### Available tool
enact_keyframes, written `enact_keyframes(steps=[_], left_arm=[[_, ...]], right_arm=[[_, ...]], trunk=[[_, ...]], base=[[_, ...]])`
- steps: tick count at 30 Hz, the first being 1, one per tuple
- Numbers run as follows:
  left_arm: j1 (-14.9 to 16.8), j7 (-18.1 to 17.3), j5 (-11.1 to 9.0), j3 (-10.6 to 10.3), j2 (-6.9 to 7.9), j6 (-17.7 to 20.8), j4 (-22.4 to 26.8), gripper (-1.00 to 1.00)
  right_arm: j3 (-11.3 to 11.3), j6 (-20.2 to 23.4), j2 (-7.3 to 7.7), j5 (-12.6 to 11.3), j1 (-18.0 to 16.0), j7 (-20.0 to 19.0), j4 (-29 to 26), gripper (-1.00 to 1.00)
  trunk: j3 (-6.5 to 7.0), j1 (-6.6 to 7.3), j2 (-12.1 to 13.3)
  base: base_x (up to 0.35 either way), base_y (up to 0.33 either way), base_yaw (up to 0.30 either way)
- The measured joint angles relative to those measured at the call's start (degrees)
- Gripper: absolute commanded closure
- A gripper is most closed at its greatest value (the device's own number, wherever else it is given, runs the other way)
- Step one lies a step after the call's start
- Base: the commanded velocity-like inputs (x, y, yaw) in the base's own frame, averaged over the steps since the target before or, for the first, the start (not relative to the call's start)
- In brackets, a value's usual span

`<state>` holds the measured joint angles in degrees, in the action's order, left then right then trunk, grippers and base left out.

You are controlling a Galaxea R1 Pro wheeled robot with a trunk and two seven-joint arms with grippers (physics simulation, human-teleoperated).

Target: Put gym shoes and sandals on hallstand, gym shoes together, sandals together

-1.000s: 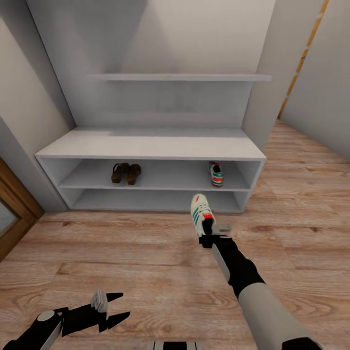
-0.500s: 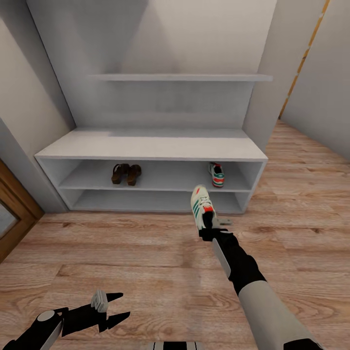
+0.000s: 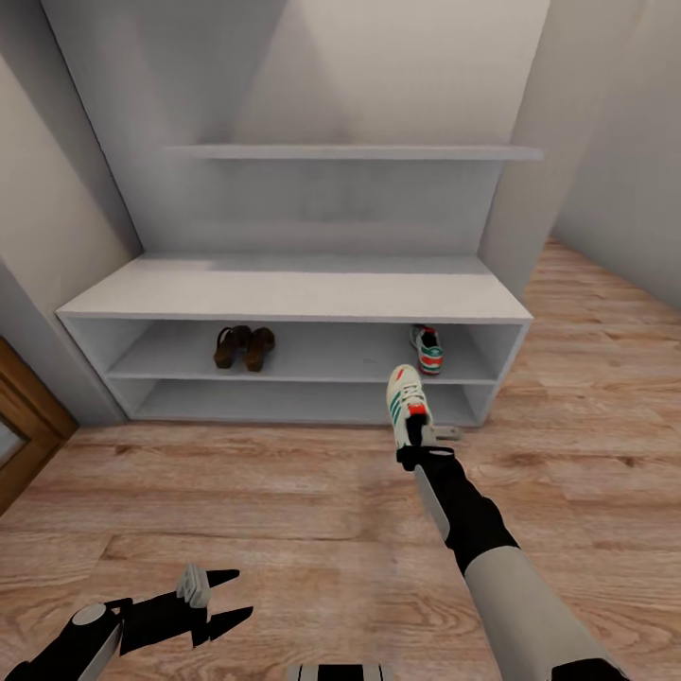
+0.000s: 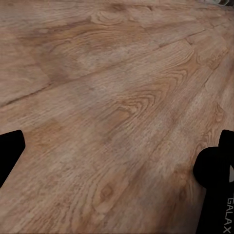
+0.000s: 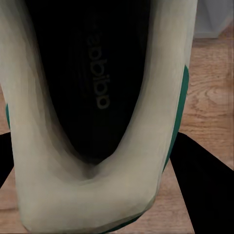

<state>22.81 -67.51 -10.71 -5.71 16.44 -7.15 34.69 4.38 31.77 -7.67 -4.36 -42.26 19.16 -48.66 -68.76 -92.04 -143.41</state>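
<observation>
Corridor floor (image 3: 236, 492) bare | hallstand (image 3: 293, 293) shelf: both sandals (image 3: 243, 346), one gym shoe (image 3: 427, 348) | my right hand (image 3: 416, 445) grips second gym shoe (image 3: 405, 402) | left hand (image 3: 222, 598) open, empty

My arms are pale grey with black forearms. Each tool (image 3: 203, 605) is black; "GALAX" is printed white on the left one.

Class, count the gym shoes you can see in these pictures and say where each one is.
2. One gym shoe sits on the hallstand's upper shelf, at its right end. The other gym shoe is held by the right gripper in front of the hallstand, above the floor.
</observation>
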Motion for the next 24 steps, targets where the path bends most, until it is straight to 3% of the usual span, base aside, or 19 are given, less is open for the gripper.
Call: enact_keyframes(steps=[12,24], left_arm=[[0.00,0.00,-0.03,0.04,0.00,0.00,0.00,-1.00],[0.00,0.00,0.01,0.00,0.00,0.01,0.00,-1.00]], right_arm=[[0.07,-0.08,-0.05,-0.03,-0.02,0.63,1.22,1.00],[0.09,-0.08,-0.09,-0.05,0.02,0.66,1.41,1.00]], trunk=[[0.00,0.00,0.00],[0.00,0.02,0.00]], base=[[0.055,0.002,0.000],[0.282,0.000,0.000]])
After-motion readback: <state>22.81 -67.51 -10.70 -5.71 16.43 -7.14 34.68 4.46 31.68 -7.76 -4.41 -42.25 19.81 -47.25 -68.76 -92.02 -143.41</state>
